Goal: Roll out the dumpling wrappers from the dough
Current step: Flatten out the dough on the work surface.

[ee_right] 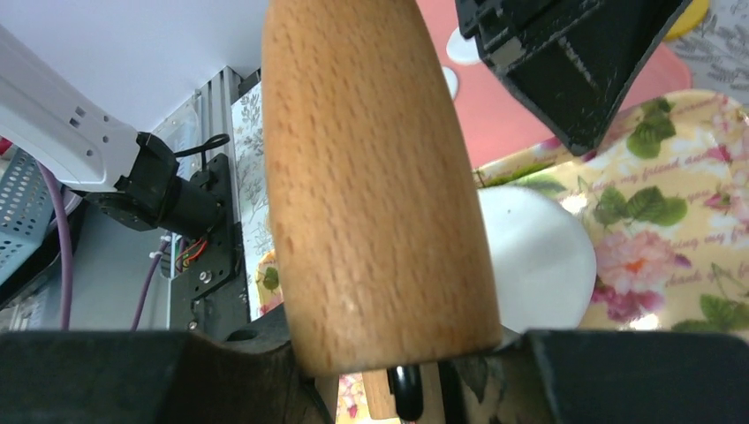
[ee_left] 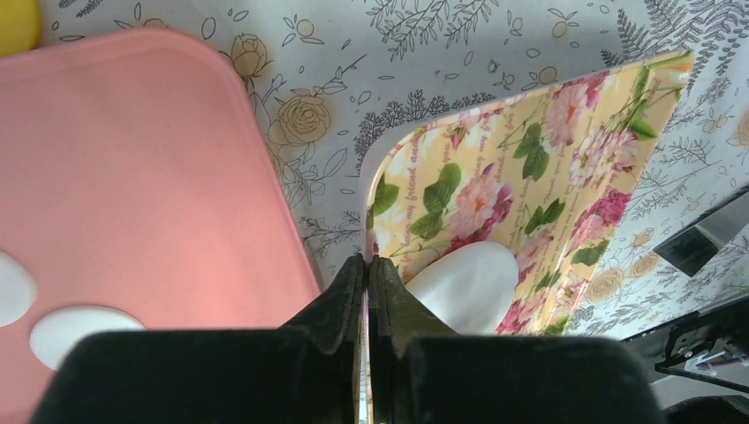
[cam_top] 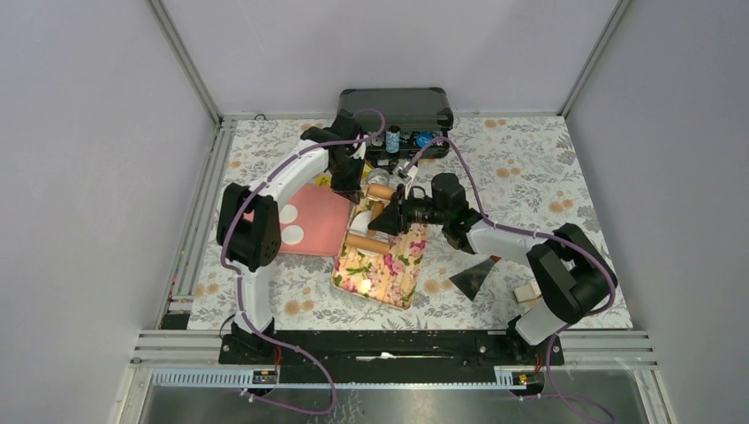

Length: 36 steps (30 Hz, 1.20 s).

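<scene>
A: Worktop [cam_top: 530, 177] is covered by a patterned cloth. The flowered board [cam_top: 384, 269] lies mid-field, with the pink tray [cam_top: 322, 225] just beside it on the left.
B: Rolling pin [ee_right: 380, 177]?
A: Right pincer [ee_right: 389, 375] grips it around the middle, over the board.
B: Left pincer [ee_left: 366, 265]?
A: Clamped tight on the board's edge, tray side.
B: Dough [ee_left: 464, 283]?
A: One flattened white piece on the board, beside the pin. Wrappers [ee_left: 75, 327]: two show on the pink tray.

Left tool [ee_left: 367, 269] pinched shut, right tool [cam_top: 389, 217] clamped partway
</scene>
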### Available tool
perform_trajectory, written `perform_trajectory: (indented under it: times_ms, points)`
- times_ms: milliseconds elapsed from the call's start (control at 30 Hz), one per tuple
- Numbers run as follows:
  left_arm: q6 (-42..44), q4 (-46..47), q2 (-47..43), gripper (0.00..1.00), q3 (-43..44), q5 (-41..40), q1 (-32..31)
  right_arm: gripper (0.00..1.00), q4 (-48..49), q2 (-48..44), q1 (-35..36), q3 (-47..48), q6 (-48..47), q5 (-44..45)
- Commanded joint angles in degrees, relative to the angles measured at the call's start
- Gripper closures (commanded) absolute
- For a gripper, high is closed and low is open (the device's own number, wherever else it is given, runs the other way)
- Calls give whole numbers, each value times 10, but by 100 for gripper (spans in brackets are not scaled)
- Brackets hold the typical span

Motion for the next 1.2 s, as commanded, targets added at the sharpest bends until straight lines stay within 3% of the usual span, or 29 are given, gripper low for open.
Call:
perform_trajectory:
  times_ms: [0,167,533,633,900,1167]
  points:
    - [-3,21,-10,100,-14,0,-1,100,128,27,-5,-1,-18,-34]
    - [14,25,16,100,-24,17,0,100,212,94,-47,-1,-35,-91]
    - [48,36,96,100,-18,82,17,100,225,195,-73,-6,-12,-130]
    - [54,49,116,100,-15,85,25,100,158,192,-73,-2,-61,-134]
    - [46,55,152,100,9,85,31,100,-148,143,-55,51,-285,-97]
    - [37,80,158,100,-10,95,31,100,-201,158,-42,51,-329,-121]
